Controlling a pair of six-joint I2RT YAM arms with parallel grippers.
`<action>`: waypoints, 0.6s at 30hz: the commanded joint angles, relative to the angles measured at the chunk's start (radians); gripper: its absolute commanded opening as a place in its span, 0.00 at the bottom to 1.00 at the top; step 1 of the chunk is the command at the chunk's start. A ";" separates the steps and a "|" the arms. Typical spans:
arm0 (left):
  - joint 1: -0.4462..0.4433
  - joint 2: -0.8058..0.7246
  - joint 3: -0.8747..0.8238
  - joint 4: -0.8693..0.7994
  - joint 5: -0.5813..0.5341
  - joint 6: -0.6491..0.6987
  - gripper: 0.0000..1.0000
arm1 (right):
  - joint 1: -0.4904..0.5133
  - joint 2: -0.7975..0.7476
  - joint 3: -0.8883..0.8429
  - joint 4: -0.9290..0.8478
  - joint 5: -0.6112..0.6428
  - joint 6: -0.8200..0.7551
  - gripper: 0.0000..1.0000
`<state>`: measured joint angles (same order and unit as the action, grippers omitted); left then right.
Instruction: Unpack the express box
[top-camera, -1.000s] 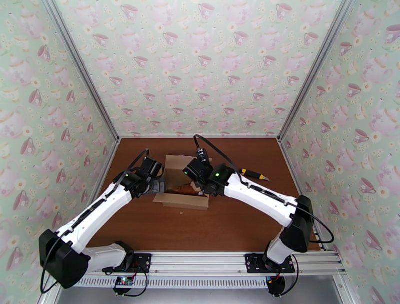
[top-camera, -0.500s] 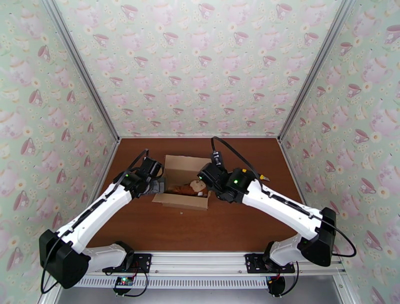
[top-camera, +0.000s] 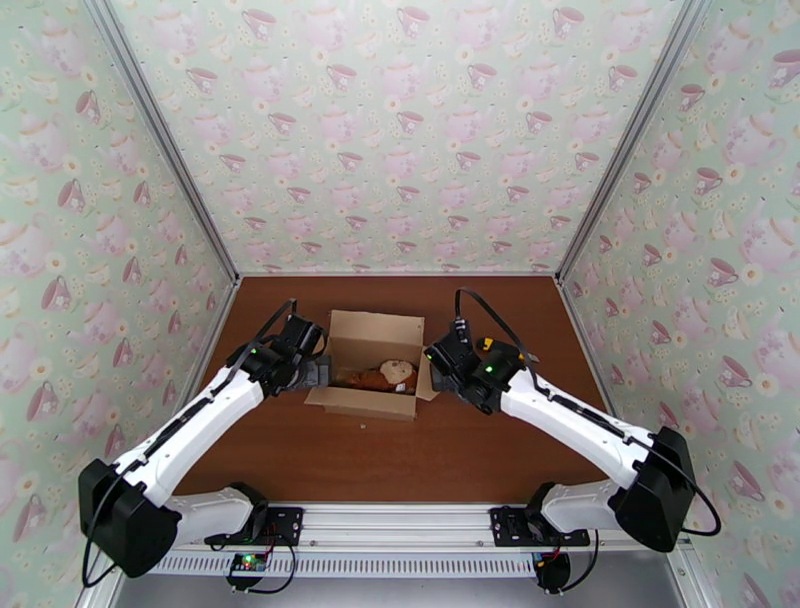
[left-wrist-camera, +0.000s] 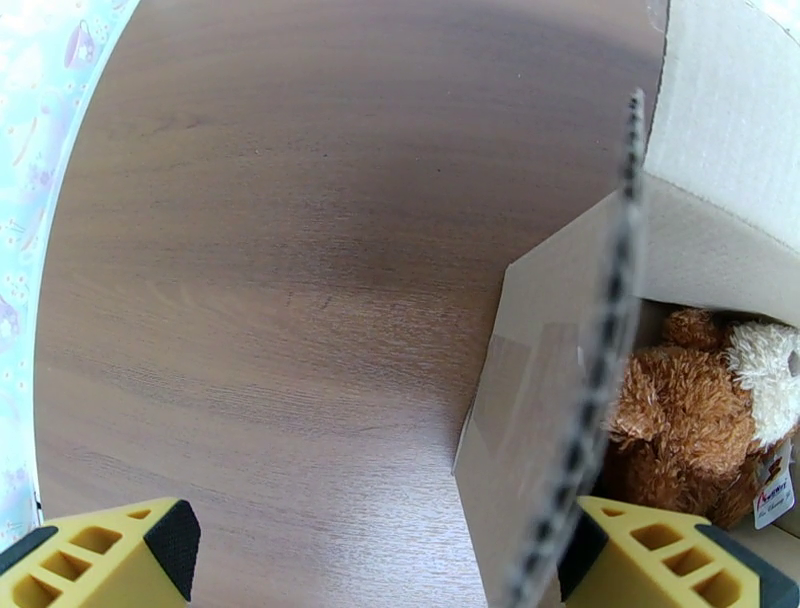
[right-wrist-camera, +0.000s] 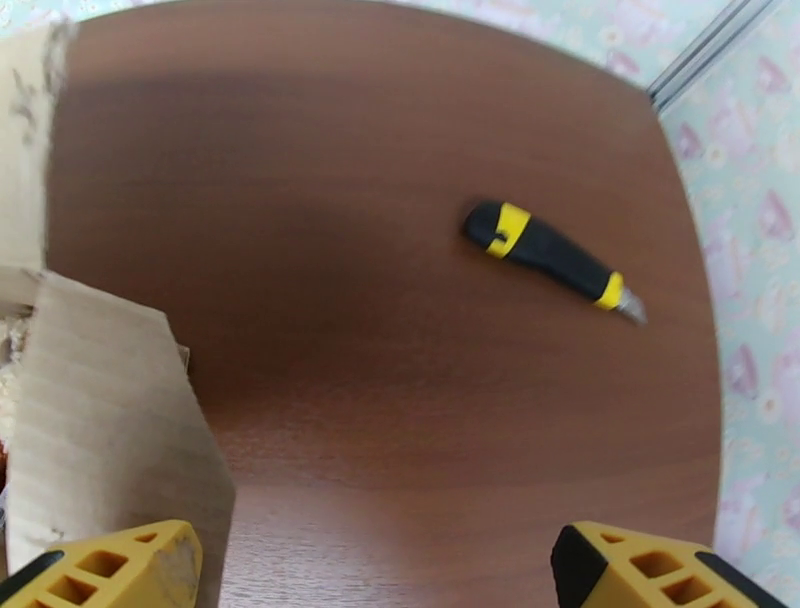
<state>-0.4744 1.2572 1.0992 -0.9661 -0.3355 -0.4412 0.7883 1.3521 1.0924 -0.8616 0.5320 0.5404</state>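
One box (top-camera: 362, 402) is standing on one table (top-camera: 450, 455). One plush (top-camera: 378, 378) is lying inside the box, one knife (right-wrist-camera: 552, 255) right of the box, one scrap (top-camera: 362, 427) before the box. Two arms are flanking the box: left arm (top-camera: 200, 420), right arm (top-camera: 570, 418).

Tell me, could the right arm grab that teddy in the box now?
Probably yes. The express box is open, the plush toy lies uncovered inside, and the open right gripper hangs beside the box; only a side flap stands between.

Brown wood-grain table (top-camera: 450, 450) is carrying an open cardboard box (top-camera: 365, 403), sitting slightly left of centre. Black-and-yellow utility knife (right-wrist-camera: 550, 255) is lying apart, right of it. Tiny scrap (top-camera: 362, 427) is lying just before the box's near wall.
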 joint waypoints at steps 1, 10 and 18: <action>0.006 0.006 -0.018 0.034 0.040 -0.014 1.00 | -0.017 0.015 -0.034 0.098 -0.078 0.022 0.98; 0.005 0.054 -0.018 0.121 0.111 -0.031 1.00 | -0.048 0.064 -0.020 0.209 -0.100 0.018 0.98; 0.005 0.137 0.028 0.192 0.130 -0.028 0.99 | -0.118 0.104 -0.002 0.271 -0.140 0.005 0.98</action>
<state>-0.4725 1.3605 1.0939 -0.8192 -0.2379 -0.4644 0.6926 1.4384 1.0691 -0.6250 0.4187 0.5465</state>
